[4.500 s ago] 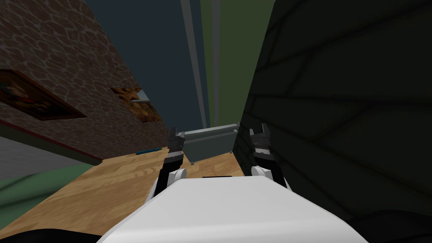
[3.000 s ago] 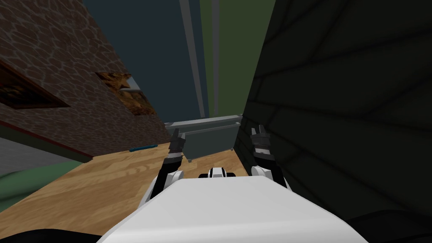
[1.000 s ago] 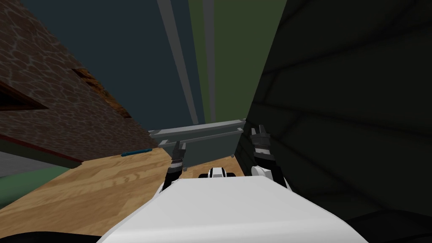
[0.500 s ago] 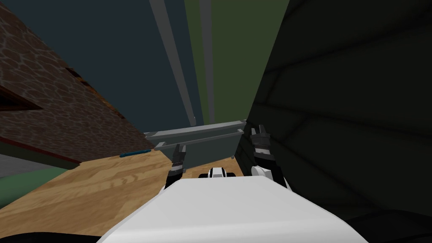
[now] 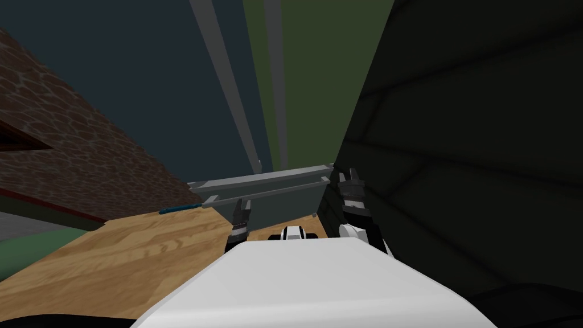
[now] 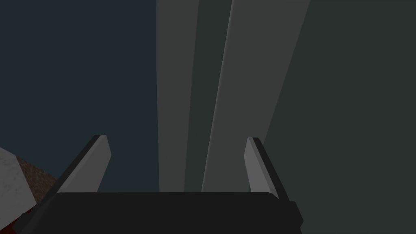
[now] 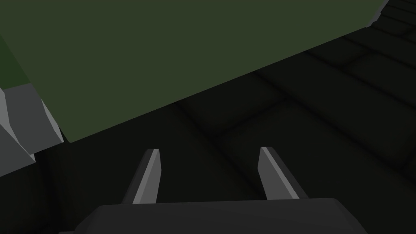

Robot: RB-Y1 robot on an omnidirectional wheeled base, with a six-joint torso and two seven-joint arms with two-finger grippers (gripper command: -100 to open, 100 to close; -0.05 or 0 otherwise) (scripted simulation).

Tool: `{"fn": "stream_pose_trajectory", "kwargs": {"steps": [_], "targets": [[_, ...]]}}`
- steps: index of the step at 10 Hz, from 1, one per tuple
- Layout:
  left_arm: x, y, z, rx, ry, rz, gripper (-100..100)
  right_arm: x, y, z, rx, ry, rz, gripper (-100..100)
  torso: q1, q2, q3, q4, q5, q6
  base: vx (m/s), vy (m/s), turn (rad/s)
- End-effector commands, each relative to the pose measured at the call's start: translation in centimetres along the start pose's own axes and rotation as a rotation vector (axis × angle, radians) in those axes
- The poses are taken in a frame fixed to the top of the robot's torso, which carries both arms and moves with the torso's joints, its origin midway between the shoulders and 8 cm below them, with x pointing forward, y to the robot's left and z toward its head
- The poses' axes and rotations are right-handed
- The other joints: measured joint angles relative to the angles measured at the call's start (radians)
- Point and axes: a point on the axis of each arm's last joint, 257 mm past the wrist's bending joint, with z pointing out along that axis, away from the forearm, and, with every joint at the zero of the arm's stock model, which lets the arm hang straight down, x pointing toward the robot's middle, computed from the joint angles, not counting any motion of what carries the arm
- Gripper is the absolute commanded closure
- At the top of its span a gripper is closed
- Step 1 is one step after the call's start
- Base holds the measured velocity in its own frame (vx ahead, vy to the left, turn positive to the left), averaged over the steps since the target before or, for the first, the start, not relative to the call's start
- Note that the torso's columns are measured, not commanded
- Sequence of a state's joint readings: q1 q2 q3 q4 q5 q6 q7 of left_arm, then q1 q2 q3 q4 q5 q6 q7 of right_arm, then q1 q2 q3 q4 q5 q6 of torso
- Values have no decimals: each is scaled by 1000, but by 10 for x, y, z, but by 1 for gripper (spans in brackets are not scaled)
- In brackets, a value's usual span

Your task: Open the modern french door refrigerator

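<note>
Both the left gripper [image 6: 175, 139] and the right gripper [image 7: 209, 149] are open, the drawer handle lies at the left one's 12 o'clock, ungrasped, so the refrigerator [image 5: 142, 85] seems not yet opened.

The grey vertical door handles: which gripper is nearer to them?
Left. The left gripper points straight at the drawer handle below them, jaws open; the right gripper sits aside, by the dark wall.

Both arms reach forward, forearms dark. The left hand [image 5: 241, 204] sits lower, nearer the middle, its 2 fingers spread apart. The right hand [image 5: 348, 172] has fingers parted too.
</note>
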State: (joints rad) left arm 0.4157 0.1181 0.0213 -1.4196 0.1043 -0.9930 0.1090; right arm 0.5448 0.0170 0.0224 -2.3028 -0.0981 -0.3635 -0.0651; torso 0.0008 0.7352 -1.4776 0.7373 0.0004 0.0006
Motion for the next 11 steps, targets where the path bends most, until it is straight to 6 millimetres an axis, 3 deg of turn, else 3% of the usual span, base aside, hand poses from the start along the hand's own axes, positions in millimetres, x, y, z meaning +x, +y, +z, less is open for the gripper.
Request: {"fn": "stream_pose_trajectory", "kwargs": {"steps": [1,9,11], "targets": [[-3,10,-10,-10,-11,-9,-100,0,0,0,0,0,0,0,1,0,0,0,0,1,47,-12,-2],[-10,34,-45,-30,-54,-42,-100,0,0,0,0,0,0,0,-1,4,2,1,0,-1,65,-20,7],[-13,32,-34,-30,-49,-39,-100,0,0,0,0,0,0,0,-1,4,2,1,-1,-1,16,-10,5]]}}
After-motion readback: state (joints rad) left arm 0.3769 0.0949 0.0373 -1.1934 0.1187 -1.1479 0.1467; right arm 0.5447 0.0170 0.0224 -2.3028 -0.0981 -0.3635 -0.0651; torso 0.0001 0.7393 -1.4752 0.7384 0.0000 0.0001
